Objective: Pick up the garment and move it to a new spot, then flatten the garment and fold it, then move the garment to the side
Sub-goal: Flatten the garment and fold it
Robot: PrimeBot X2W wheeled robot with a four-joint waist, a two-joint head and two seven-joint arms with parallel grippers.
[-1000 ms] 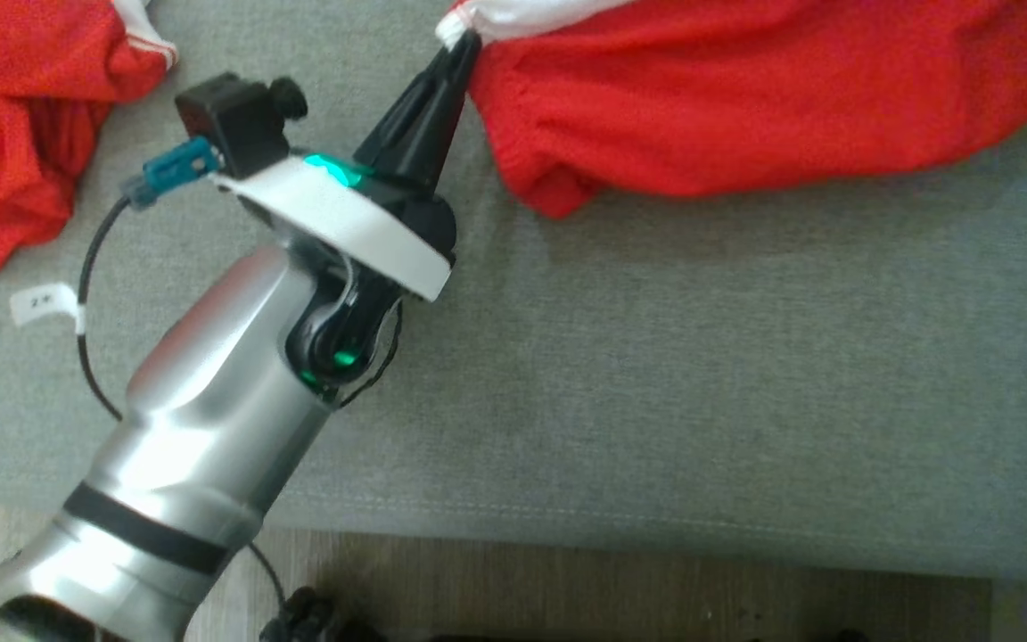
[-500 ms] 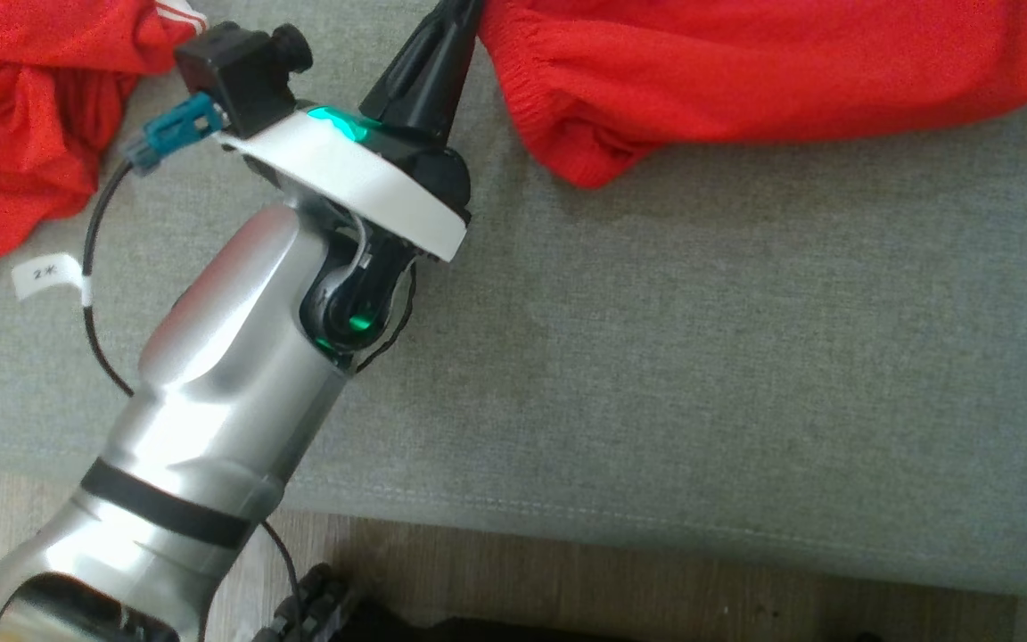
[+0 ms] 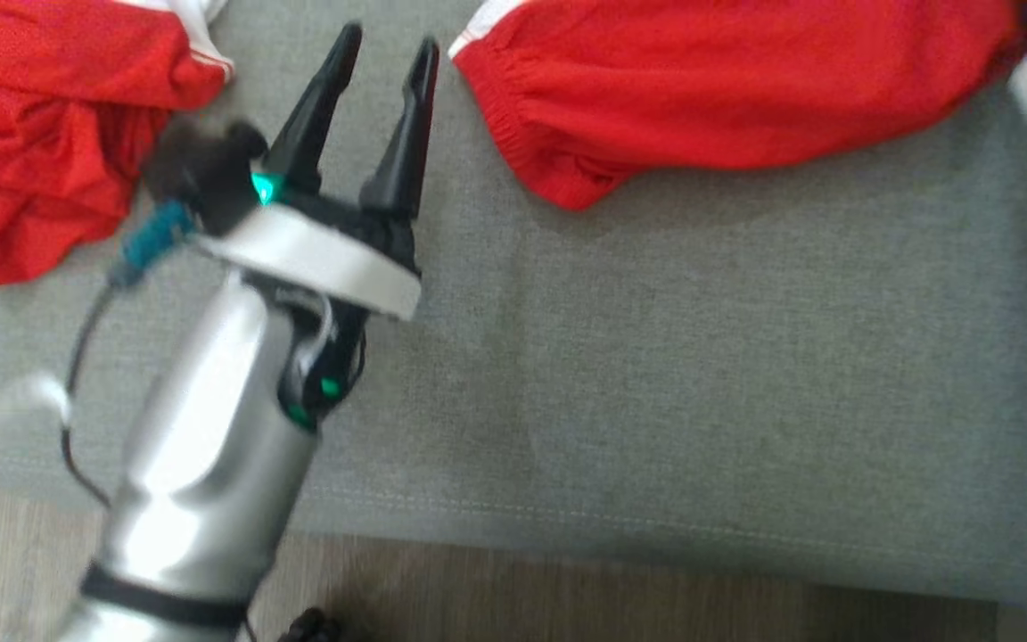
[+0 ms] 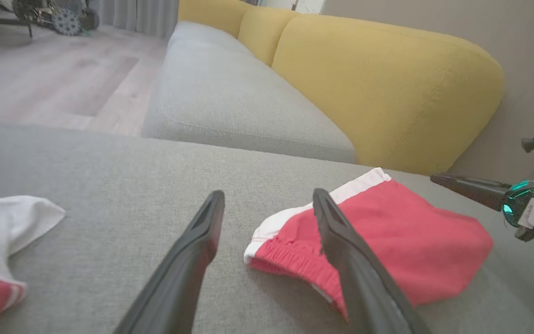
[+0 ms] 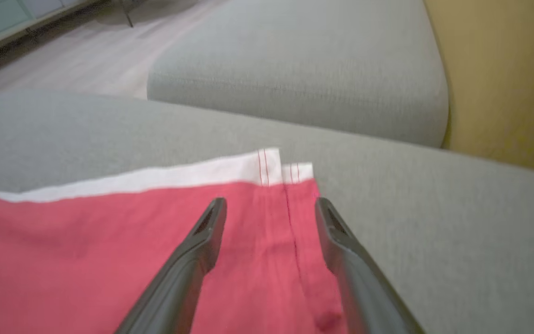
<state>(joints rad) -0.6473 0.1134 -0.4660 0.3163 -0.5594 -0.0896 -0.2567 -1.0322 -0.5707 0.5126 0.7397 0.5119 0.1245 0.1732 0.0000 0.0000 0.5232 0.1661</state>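
The garment (image 3: 727, 89), red with a white trim and an elastic waistband, lies loosely flat at the far side of the grey seat cushion (image 3: 701, 357). My left gripper (image 3: 386, 40) stands open just left of the garment's white-trimmed corner, holding nothing. In the left wrist view that gripper (image 4: 268, 197) hovers low, with the garment (image 4: 410, 241) partly behind its right finger. My right gripper (image 5: 270, 204) is open above the garment's other end (image 5: 86, 260), near the white hem, and grips nothing. One of its fingers (image 4: 471, 189) shows at the right of the left wrist view.
A second crumpled red and white garment (image 3: 41, 116) lies at the cushion's far left. A yellow backrest (image 4: 378, 88) rises behind the seat, with another grey cushion (image 4: 230, 102) beyond. Wooden floor (image 3: 567, 597) runs along the cushion's near edge.
Both grippers have opened and let go of the garment, which now rests on the cushion. The left gripper has drawn back from the white corner. The head camera has shifted.
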